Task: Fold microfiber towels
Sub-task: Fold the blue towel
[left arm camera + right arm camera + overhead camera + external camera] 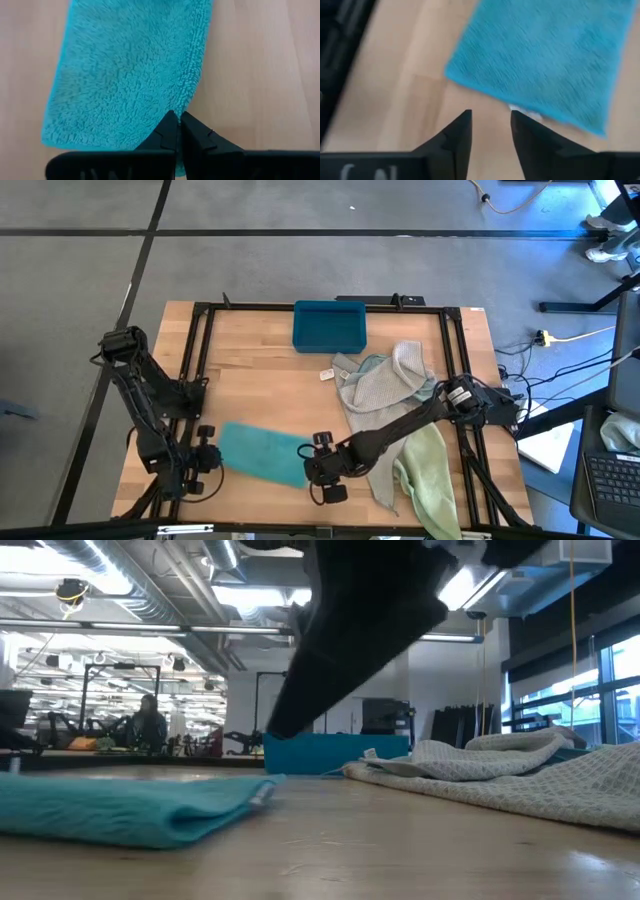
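Note:
A teal towel (262,452) lies folded in a long flat strip on the table's near left part; it also shows in the low view (130,808). My left gripper (207,460) is shut at the strip's left end, its tips over the towel's long edge (192,95). My right gripper (322,472) is open at the strip's right end, its fingers (490,125) above bare wood just off the towel's edge (485,92), by a white tag (524,113). It holds nothing. My left gripper's shut fingers (179,127) point down at the teal towel's long edge (186,107) near a corner. Teal cloth shows between them. The tips pinch the towel, which lies flat on the table.
A teal-blue plastic bin (329,326) stands at the far middle. A heap of towels lies at the right: grey-beige (385,385) over pale blue (368,366), with a pale green one (427,475) reaching over the near edge. Bare wood lies at the far left.

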Robot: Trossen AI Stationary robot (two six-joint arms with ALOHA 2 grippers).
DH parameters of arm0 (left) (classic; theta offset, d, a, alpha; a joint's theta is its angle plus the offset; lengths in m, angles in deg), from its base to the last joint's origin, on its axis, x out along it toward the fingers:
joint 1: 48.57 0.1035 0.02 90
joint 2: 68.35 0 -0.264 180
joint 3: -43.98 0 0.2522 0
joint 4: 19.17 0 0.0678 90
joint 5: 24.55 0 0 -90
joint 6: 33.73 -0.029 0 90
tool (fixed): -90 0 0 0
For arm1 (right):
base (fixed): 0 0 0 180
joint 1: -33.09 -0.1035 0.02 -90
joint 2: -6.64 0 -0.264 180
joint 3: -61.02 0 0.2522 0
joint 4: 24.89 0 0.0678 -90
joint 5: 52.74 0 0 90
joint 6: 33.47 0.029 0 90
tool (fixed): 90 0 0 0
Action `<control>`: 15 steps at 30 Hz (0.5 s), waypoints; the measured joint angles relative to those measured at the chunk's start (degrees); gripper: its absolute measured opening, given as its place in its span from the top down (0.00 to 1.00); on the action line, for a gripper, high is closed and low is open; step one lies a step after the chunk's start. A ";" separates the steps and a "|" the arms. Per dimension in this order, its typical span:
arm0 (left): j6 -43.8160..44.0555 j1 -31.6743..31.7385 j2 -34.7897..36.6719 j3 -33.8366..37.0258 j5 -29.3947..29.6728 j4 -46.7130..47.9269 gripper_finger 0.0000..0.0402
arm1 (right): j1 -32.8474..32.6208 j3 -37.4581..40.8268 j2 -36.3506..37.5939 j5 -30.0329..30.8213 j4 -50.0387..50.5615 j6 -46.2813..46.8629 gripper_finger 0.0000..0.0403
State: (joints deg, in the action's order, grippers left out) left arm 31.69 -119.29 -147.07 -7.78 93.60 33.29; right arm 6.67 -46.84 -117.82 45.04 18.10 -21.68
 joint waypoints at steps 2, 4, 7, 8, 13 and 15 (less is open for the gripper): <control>0.02 0.00 0.00 0.00 -2.60 -0.21 0.95 | 0.00 0.00 0.00 2.11 0.94 -0.31 0.62; -0.01 0.00 0.00 0.00 -4.04 -0.42 0.92 | 0.02 0.00 0.00 4.29 1.42 -0.74 0.61; -0.10 0.00 0.00 0.00 -4.34 -0.44 0.87 | 0.02 0.00 0.00 7.48 0.95 -3.03 0.59; -0.39 0.00 0.00 0.00 -4.34 -0.44 0.86 | 0.02 0.00 0.00 8.64 0.86 -4.24 0.58; -1.55 0.00 0.00 0.00 -5.37 0.46 0.79 | -0.83 -0.09 -1.89 13.20 -0.59 -15.49 0.57; -1.55 0.00 0.00 0.00 -5.72 1.11 0.77 | -1.18 -0.09 -3.58 13.37 -1.49 -21.89 0.56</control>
State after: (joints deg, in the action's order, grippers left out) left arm 30.14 -119.29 -147.07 -7.78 87.88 34.41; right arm 5.50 -46.93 -121.40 58.41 16.61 -43.57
